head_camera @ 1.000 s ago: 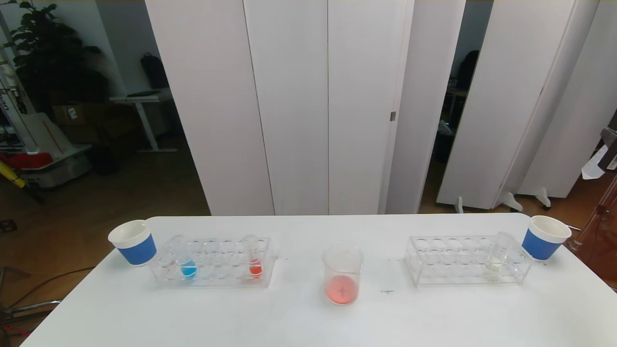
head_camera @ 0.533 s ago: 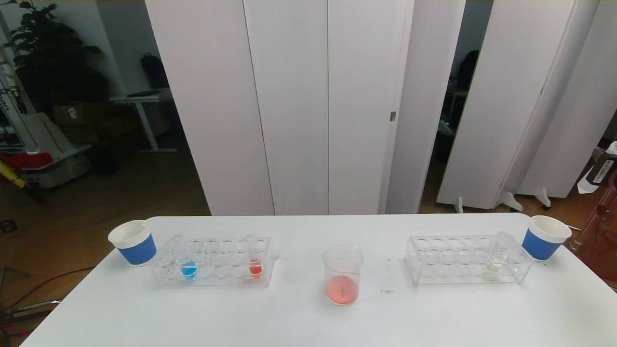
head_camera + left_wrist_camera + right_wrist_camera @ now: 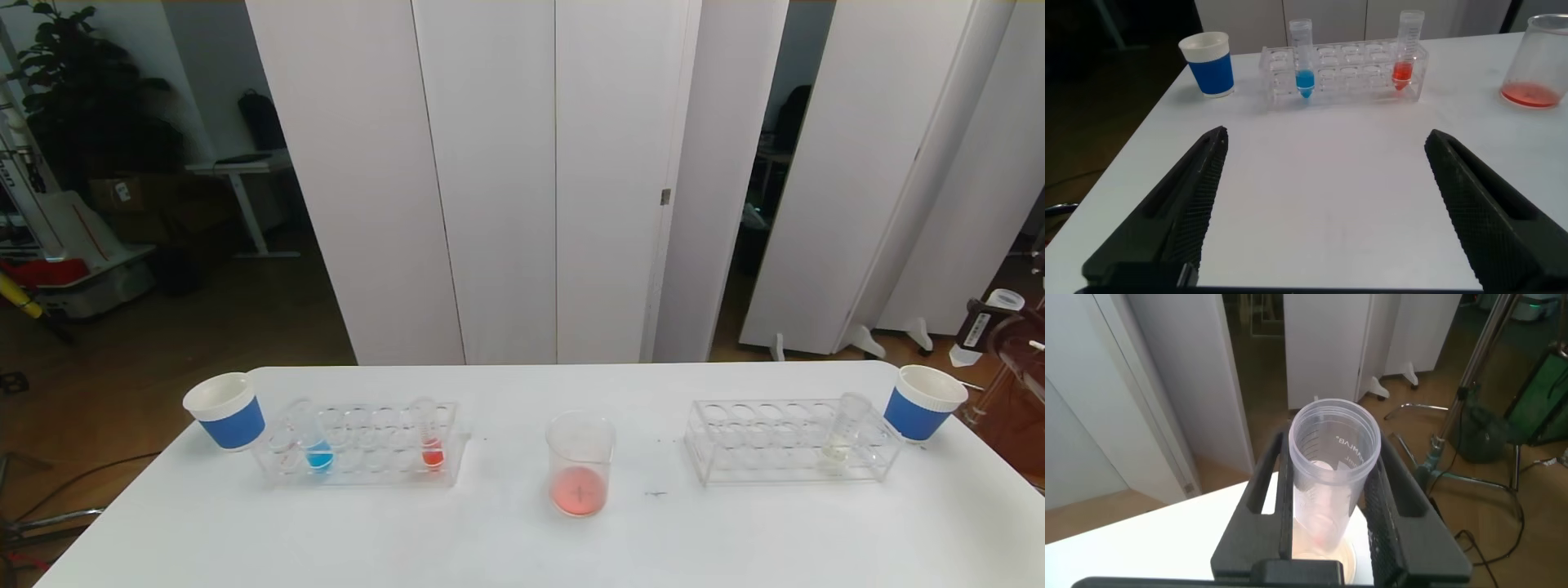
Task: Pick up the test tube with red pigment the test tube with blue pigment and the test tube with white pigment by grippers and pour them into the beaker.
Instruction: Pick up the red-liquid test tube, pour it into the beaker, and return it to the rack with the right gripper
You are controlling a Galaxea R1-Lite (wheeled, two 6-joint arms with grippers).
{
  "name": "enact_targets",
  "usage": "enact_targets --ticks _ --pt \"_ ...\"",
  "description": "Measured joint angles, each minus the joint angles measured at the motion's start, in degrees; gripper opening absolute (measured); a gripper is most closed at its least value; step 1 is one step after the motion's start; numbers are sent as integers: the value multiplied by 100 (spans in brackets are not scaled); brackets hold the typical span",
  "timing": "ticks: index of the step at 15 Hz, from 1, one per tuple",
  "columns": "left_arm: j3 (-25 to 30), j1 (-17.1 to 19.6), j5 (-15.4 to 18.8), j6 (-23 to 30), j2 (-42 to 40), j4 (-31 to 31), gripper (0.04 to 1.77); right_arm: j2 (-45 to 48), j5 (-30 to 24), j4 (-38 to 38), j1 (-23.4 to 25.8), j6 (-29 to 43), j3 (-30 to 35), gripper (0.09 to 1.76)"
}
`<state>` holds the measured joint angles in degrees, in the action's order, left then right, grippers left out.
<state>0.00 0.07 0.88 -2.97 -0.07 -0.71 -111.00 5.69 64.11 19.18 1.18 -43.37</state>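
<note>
The beaker [image 3: 580, 462] stands mid-table with red liquid in its bottom; it also shows in the left wrist view [image 3: 1538, 61]. The left rack [image 3: 359, 445] holds the test tube with blue pigment [image 3: 316, 445] and a test tube with red pigment [image 3: 429, 437]. The right rack [image 3: 784, 445] holds the test tube with white pigment [image 3: 842, 429]. My right gripper [image 3: 984, 328] is at the far right edge, shut on a clear, almost empty graduated tube [image 3: 1327, 506] above a paper cup. My left gripper [image 3: 1327, 137] is open and empty, low over the near table, facing the left rack.
A blue-banded paper cup [image 3: 227, 410] stands left of the left rack and another [image 3: 922, 403] right of the right rack near the table's corner. White partition panels stand behind the table. A stand's legs are on the floor to the right.
My right gripper with its clear tube has come down along the right edge towards the right paper cup. Nothing on the table has moved.
</note>
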Motion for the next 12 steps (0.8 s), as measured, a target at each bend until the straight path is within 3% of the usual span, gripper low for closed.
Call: enact_targets --ticks 5,12 --pt "0 0 0 0 0 0 172 -647 4 474 30 -6 11 58" --pt "0 0 0 0 0 0 172 -992 4 468 -49 124 105 58"
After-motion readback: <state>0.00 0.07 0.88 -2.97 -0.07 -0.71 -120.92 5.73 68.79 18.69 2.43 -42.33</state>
